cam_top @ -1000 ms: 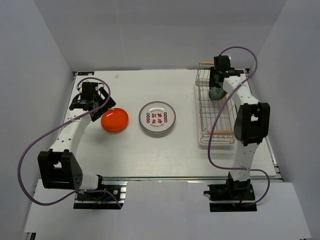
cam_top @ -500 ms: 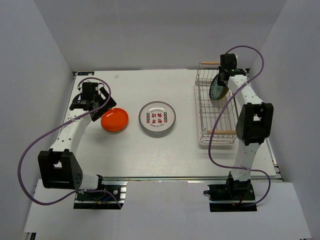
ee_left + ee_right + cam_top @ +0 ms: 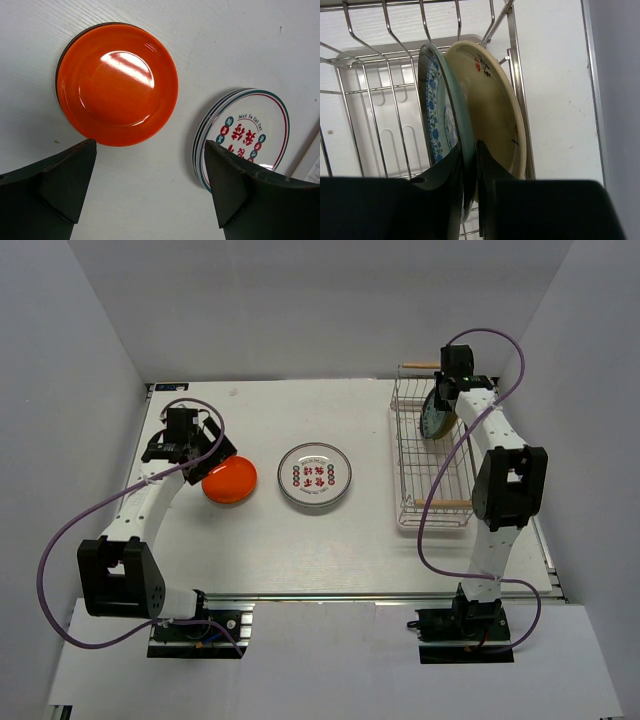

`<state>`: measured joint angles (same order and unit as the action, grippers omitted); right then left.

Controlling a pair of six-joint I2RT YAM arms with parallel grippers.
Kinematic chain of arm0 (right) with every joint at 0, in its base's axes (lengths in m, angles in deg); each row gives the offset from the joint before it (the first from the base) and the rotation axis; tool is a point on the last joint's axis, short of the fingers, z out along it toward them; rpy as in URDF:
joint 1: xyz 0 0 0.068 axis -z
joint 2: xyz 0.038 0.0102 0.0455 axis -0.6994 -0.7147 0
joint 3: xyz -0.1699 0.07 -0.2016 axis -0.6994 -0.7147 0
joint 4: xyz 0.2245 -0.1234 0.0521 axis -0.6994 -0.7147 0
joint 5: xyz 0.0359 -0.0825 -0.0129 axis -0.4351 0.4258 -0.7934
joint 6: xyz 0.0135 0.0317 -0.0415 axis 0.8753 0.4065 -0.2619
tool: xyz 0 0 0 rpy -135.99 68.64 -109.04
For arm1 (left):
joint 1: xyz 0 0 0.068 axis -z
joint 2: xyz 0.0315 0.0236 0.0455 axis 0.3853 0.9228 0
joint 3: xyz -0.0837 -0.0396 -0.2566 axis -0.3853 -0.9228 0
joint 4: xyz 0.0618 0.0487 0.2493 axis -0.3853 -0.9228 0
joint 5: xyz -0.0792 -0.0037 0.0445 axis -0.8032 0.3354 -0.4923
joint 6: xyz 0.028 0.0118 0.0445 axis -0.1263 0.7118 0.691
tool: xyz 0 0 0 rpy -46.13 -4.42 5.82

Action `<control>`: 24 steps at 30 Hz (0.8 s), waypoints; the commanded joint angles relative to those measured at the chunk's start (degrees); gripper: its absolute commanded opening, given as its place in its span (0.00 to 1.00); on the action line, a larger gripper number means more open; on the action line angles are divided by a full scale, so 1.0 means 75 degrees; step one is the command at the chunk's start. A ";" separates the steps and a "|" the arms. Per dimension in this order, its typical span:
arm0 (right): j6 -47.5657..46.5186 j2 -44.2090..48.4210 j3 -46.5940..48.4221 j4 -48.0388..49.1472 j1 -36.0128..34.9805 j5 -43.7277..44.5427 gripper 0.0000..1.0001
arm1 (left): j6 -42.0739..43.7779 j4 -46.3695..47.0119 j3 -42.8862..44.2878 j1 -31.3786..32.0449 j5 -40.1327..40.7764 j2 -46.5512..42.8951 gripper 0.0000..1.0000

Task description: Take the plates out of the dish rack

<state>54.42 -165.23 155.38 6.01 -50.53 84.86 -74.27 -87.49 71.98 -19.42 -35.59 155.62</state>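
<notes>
The right gripper (image 3: 441, 392) is pinching an upright plate (image 3: 435, 422) standing at the dish rack's (image 3: 409, 472) far end.

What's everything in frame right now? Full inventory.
orange plate: 1, orange-red, flat on table, left of centre
white plates: a stack of several, white with red motifs, flat on table, centre
dish rack: 1, silver wire with wooden handles, table's right side
blue-patterned plate: 1, blue and white, upright at rack's far end
cream plate: 1, cream, upright beside it
table: 1, white
cables: 2, purple, along the arms
left arm: 1, white and black, jaws open by the orange plate
right arm: 1, white and black, jaws shut on the blue-patterned plate's rim
</notes>
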 commanded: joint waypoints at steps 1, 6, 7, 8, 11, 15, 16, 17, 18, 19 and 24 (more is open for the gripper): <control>-0.0226 0.0789 0.0429 0.0121 0.0012 0.0194 0.00 | 0.0063 0.0199 -0.0030 0.0024 -0.0214 -0.0095 0.98; -0.0379 0.1246 0.0406 -0.0054 -0.0011 0.0206 0.00 | 0.0051 0.0257 -0.0077 0.0024 -0.0481 -0.0188 0.98; -0.0402 0.1421 0.0406 -0.0159 0.0000 0.0206 0.00 | 0.0063 0.0258 -0.0077 0.0024 -0.0565 -0.0247 0.98; -0.0414 0.1504 0.0406 -0.0206 -0.0012 0.0195 0.00 | 0.0063 0.0281 -0.0077 0.0024 -0.0624 -0.0271 0.98; -0.0414 0.1995 0.0324 -0.0359 -0.0012 -0.0201 0.00 | 0.0086 0.0304 -0.0077 0.0024 -0.0881 -0.0411 0.98; -0.0088 0.2909 -0.0493 -0.0266 -0.0035 -0.1490 0.00 | 0.0121 0.0398 -0.0089 0.0024 -0.1303 -0.0669 0.98; 0.0053 0.3317 -0.0705 -0.0173 -0.0035 -0.1864 0.00 | 0.0145 0.0503 -0.0100 0.0024 -0.1478 -0.0727 0.98; 0.0182 0.3553 -0.0951 0.0025 -0.0024 -0.2622 0.00 | 0.0168 0.0550 -0.0112 0.0024 -0.1781 -0.0844 0.98; 0.0323 0.3741 -0.1197 0.0132 -0.0035 -0.3233 0.00 | 0.0168 0.0643 -0.0147 0.0024 -0.1935 -0.0903 0.98; 0.0602 0.4080 -0.1687 0.0237 -0.0035 -0.3703 0.00 | 0.0157 0.0865 -0.0240 0.0024 -0.2064 -0.0973 0.98; 0.1588 0.4482 -0.2886 0.1164 -0.0292 -0.7160 0.00 | 0.0063 0.1639 -0.0510 0.0095 -0.3129 -0.1185 0.98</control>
<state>60.30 -131.07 137.09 8.32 -51.14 51.39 -73.90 -80.41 69.24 -19.26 -51.59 148.78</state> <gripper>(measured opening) 0.164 0.979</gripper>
